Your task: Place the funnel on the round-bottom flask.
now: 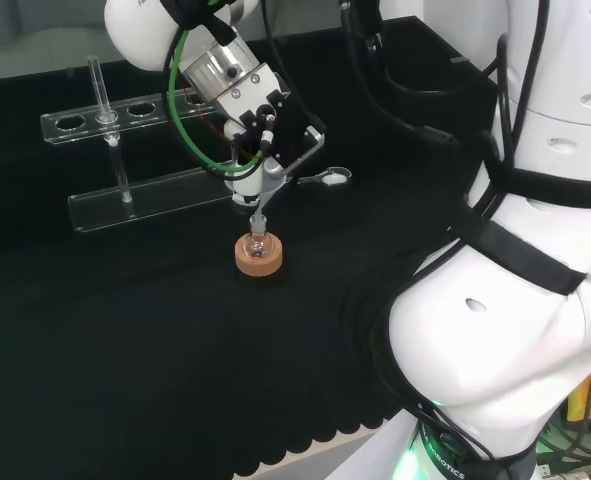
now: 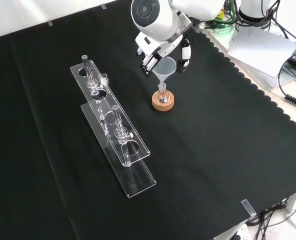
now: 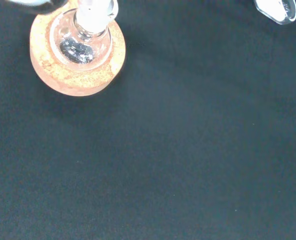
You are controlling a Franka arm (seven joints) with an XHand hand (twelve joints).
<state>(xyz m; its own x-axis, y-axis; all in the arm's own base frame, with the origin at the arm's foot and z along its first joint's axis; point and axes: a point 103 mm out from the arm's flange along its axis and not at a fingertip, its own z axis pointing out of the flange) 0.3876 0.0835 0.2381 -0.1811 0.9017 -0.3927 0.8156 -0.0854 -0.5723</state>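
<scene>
Front view: robot hand pinches the funnel, stem at the flask neck; next, letting go cleanly.

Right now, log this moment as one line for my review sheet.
hand: around funnel | funnel stem: at neck of round-bottom flask | flask: upright on cork ring | release: not yet

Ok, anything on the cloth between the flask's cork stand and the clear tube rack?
Nothing: in the front view the stretch between the cork ring and the rack is bare black cloth.
</scene>
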